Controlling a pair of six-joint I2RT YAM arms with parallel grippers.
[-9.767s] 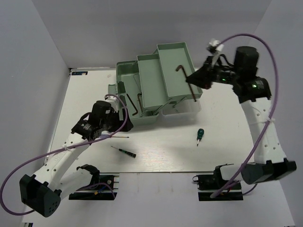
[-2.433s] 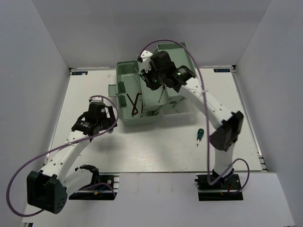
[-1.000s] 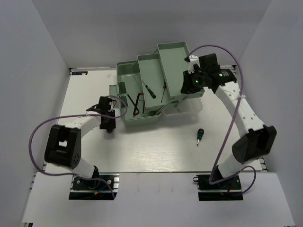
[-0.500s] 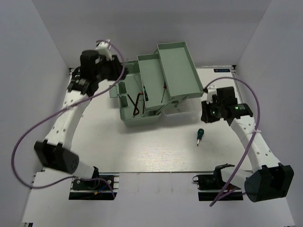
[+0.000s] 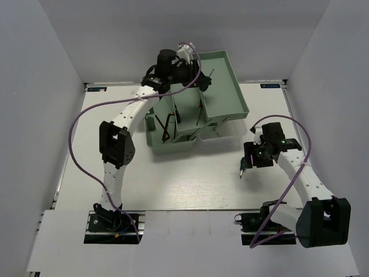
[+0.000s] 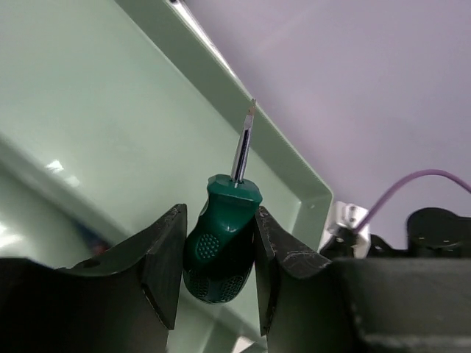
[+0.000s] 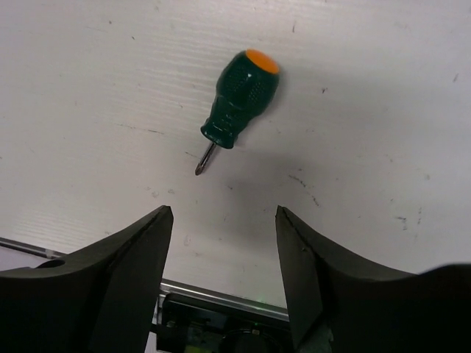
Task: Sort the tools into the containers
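"What has the left claw (image 6: 219, 256) got hold of?"

"A stubby green-handled screwdriver with a steel shaft (image 6: 221, 239). The two black fingers (image 6: 165, 257) are pinched in on either side of the handle, only partly apart, as wide as the handle lets them be. The shaft sticks straight out past the fingertips."

"And where is that claw?"

"Up at the far side, over the pale green plastic toolbox with fold-out tiers (image 5: 173, 144). Just beyond the tip of the shaft are the flat floor and raised rim of the top tray (image 6: 110, 110). I can't tell whether the tip touches the tray."

"Anything already in the box?"

"Back from that claw, toward the arm bases, thin dark L-shaped hex keys (image 5: 166, 126) lie in the bottom compartment. There is also something slender in the middle tier, too small to name."

"What about the right claw (image 7: 224, 213)?"

"Spread wide, with nothing between the fingers. It hangs just above the white table (image 7: 368, 110). A short green screwdriver with an orange end cap (image 7: 239, 99) lies flat just ahead of the fingertips, apart from both. Its tip is angled back toward the claw and its cap points away."
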